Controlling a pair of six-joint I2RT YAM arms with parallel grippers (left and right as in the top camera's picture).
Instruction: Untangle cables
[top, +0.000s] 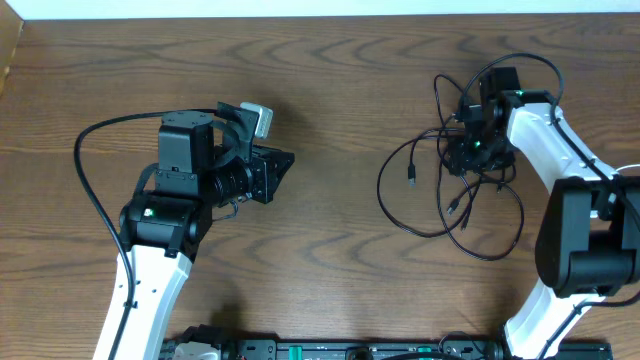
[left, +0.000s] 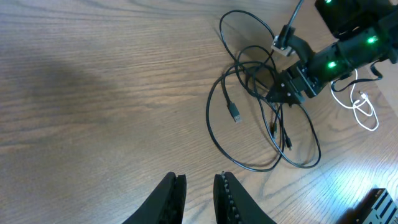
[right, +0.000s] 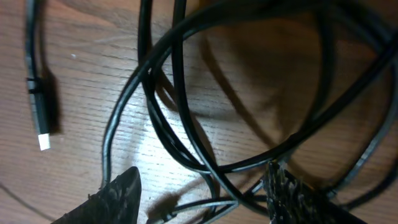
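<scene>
The cables (top: 450, 200) lie as a tangle of thin black loops on the wooden table at the right, also seen in the left wrist view (left: 261, 112). One plug end (top: 411, 176) lies inside the large left loop. A thin white cable (left: 364, 106) lies beyond the right arm. My right gripper (top: 476, 150) is down on the upper part of the tangle, and in its own view (right: 202, 177) the jaws stand open with several crossing black strands (right: 186, 124) between them. My left gripper (top: 283, 165) hovers far to the left, its jaws (left: 199, 180) narrowly apart and empty.
A thicker black arm cable (top: 90, 180) curves round the left arm. The table's far edge (top: 320, 18) runs along the top. A black rail (top: 330, 350) sits at the near edge. A loose plug (right: 40, 118) lies left of the right jaws.
</scene>
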